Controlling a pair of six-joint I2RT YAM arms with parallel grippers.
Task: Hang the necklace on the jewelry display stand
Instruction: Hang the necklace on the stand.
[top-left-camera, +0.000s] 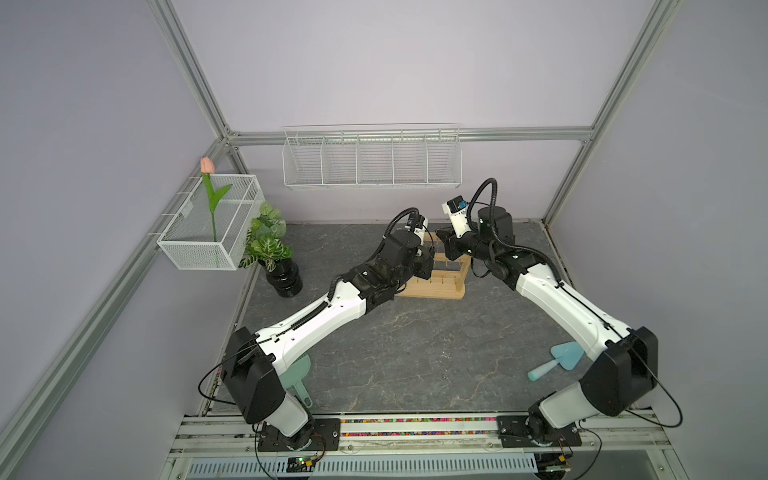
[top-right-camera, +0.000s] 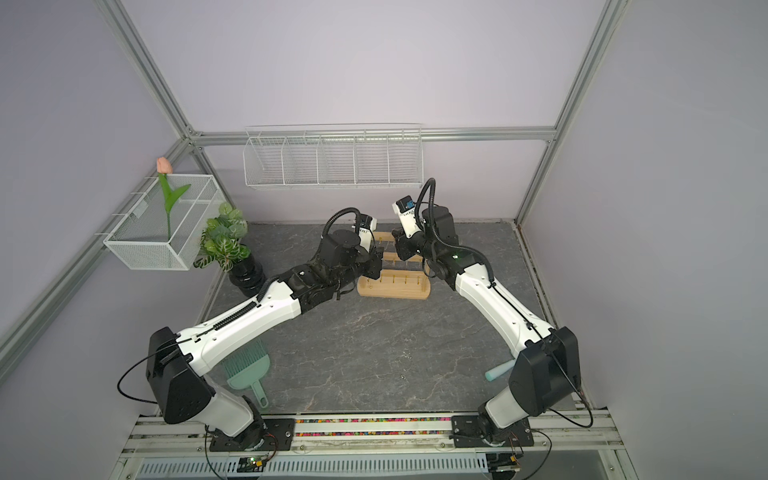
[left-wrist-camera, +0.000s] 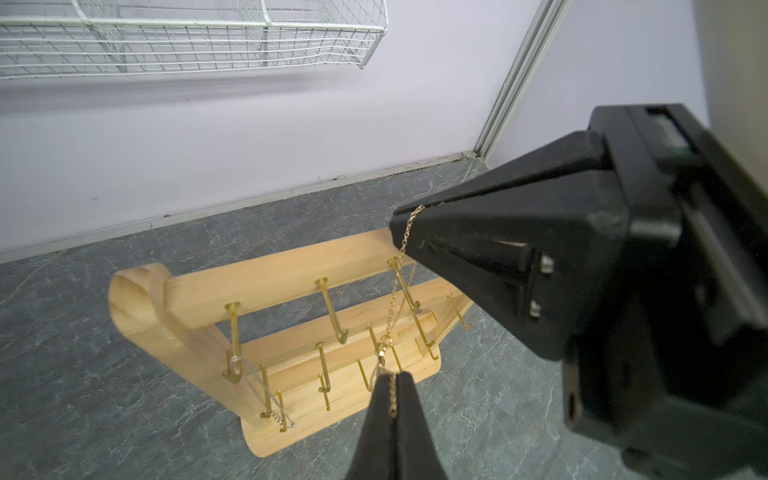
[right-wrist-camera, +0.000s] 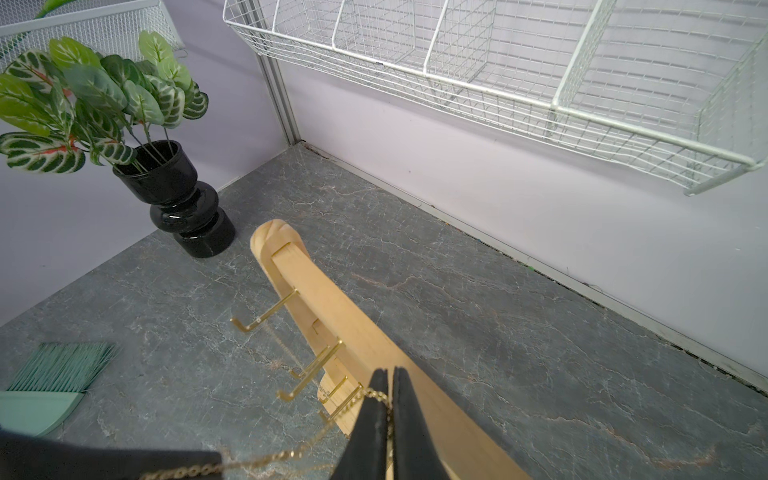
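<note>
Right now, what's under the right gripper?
The gold necklace drops from the right gripper past the jewelry display stand hooks to the left gripper. Its far side stays hidden.

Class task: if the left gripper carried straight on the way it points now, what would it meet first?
Probably the jewelry display stand: the left gripper, shut on the necklace, points at its lower hooked rails. Depth is unclear, so which hook comes first is uncertain.

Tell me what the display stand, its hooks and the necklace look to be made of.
Jewelry display stand: pale unfinished-looking wood, visible grain. Hooks: thin gold-coloured metal, shiny. Necklace: fine gold-toned chain links, apparently metal; plating or solid cannot be told.
</note>
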